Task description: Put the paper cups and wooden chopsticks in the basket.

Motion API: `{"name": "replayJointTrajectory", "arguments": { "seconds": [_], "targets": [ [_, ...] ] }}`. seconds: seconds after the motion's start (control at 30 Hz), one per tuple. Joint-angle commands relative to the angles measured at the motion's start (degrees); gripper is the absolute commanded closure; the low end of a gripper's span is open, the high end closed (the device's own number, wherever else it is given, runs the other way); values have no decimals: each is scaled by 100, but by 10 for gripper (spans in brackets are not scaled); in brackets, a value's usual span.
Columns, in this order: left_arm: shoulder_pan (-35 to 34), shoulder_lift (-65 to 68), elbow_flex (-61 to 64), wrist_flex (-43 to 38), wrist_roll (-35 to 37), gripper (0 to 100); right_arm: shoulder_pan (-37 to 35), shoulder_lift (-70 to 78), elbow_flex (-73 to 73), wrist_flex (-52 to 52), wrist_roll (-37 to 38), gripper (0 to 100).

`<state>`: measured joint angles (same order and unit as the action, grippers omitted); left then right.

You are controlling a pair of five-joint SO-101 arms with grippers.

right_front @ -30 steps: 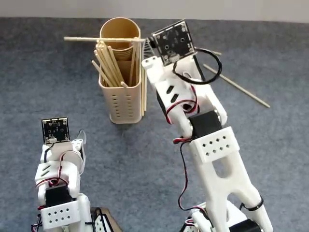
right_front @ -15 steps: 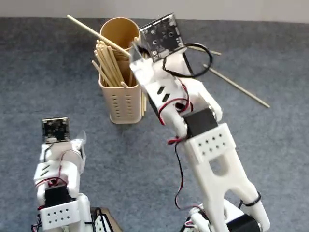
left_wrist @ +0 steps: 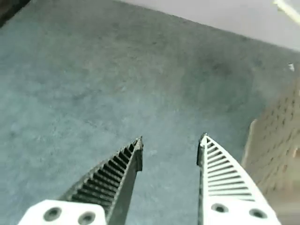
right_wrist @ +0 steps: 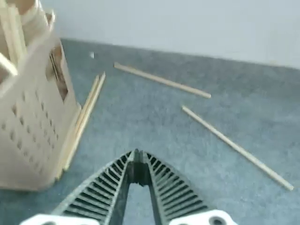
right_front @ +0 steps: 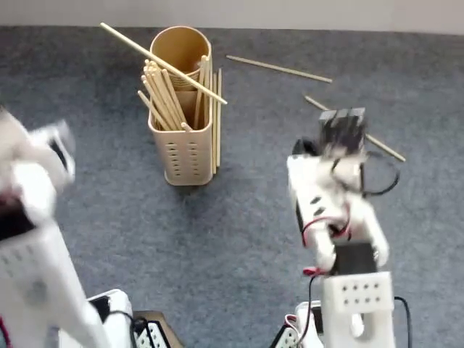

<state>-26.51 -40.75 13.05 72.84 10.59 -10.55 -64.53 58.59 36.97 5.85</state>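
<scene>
basket (right_front: 185, 156) by tabletop (right_front: 152, 239) far edge: holds paper cup (right_front: 180, 49), chopstick bundle (right_front: 163, 98), one chopstick (right_front: 145, 51) across rim | leaning chopsticks (right_front: 217, 130) on wall facing right edge | loose chopsticks (right_front: 279, 69) far-right, one (right_front: 386, 149) partly behind right arm | left gripper (left_wrist: 170, 138) part open, empty, near basket | right gripper (right_wrist: 136, 154) closed, empty

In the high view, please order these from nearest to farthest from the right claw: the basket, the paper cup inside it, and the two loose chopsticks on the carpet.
From the right claw:
1. slanted chopstick, lying right next to it.
2. far chopstick, lying farther back.
3. basket, to the left.
4. paper cup, at the basket's far end.
</scene>
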Motion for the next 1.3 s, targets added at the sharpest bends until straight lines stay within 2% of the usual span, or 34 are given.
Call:
{"name": "replayJointTrajectory", "arguments": {
  "seconds": [0.0, 0.2, 0.27, 0.37, 0.53, 0.77, 0.9, 1.0, 1.13, 1.27],
  "targets": [
    [444, 2519, -4207, 1055, 571, 780, -66, -760, 1824, -884, 132, 992],
    [1613, 5701, -8681, 2418, 1213, 728, -180, -1516, 3213, -1710, 141, 991],
    [1798, 6598, -9684, 2585, 1319, 728, -180, -1736, 3407, -1710, 149, 991],
    [1886, 7662, -10519, 2444, 1459, 730, -180, -2044, 3618, -1710, 149, 991],
    [1868, 8532, -10633, 2110, 2101, 730, -189, -2536, 3873, -1701, 149, 991],
    [1789, 8637, -10677, 2066, 2796, 764, -259, -2914, 4057, -1675, 149, 991],
    [1710, 8646, -10651, 1811, 2778, 843, -532, -2914, 4066, -1675, 554, 992],
    [1640, 8646, -10677, 1591, 2725, 921, -576, -2923, 4136, -1666, 589, 992],
    [1648, 8646, -10686, 1213, 2092, 994, -593, -2949, 4277, -1684, 615, 992],
    [1657, 8488, -10695, 615, 1600, 994, -593, -2949, 4286, -1692, 615, 992]
  ]
}}
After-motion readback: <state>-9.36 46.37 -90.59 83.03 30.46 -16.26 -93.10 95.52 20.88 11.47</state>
